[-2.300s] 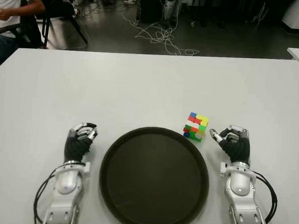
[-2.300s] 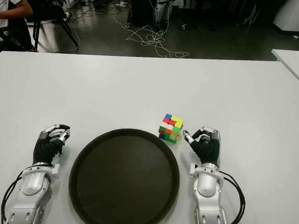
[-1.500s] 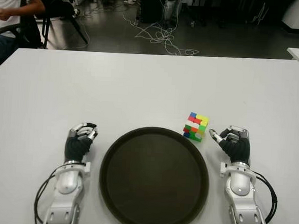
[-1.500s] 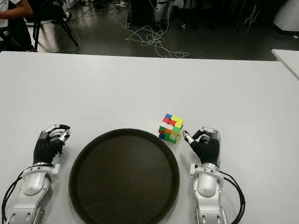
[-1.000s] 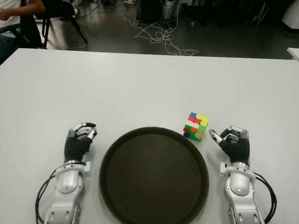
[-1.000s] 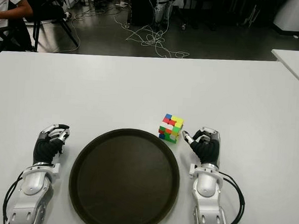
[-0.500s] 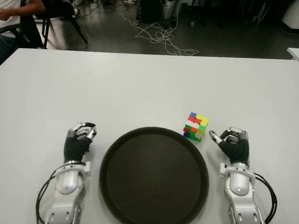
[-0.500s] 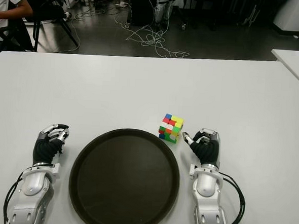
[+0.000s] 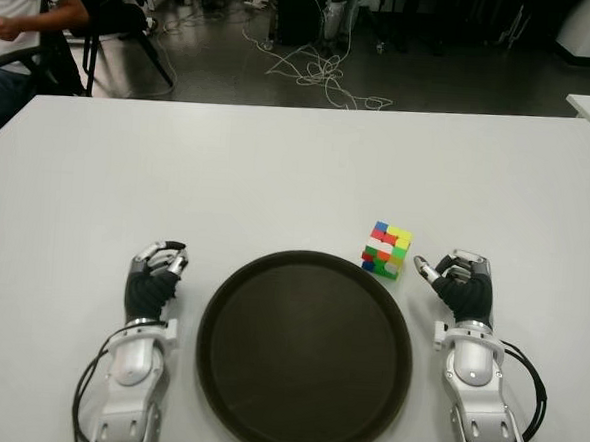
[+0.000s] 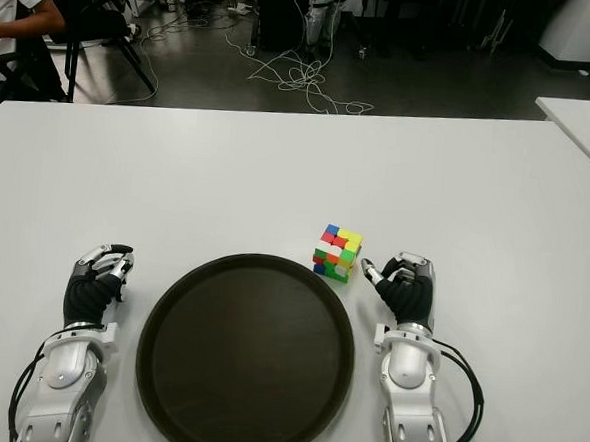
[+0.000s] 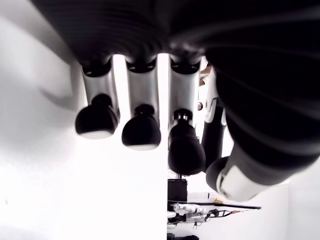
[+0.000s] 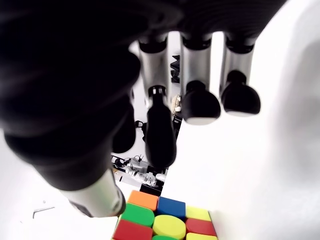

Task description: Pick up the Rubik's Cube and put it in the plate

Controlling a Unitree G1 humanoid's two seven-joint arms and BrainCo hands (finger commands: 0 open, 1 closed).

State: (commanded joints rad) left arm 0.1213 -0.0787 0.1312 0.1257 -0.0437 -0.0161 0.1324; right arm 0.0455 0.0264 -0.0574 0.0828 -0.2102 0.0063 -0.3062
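the cube [image 9: 386, 250] stands on the white table [image 9: 278, 170], just beyond the far right rim of the dark round plate [image 9: 304, 352]; whether it touches that rim cannot be told. it sits level, one corner edge turned toward the robot, and being a cube it has no long axis to align with.

right hand [image 9: 458, 283]: just right of the cube and slightly nearer the robot, apart from it. fingers loosely curled, nothing between them; the right wrist view shows the cube ahead of the fingertips [image 12: 201, 106] with a gap remaining. this is plainly the nearer hand.

left hand [image 9: 154, 275]: left of the plate, well apart from the cube, the whole plate lying between them. fingers loosely curled, holding nothing.

judgement: pickup not yet made. the move turns on the cube lying to the left and a little far of the right hand; a short reach that way should bring the fingers around it, then a carry left and near over the rim.
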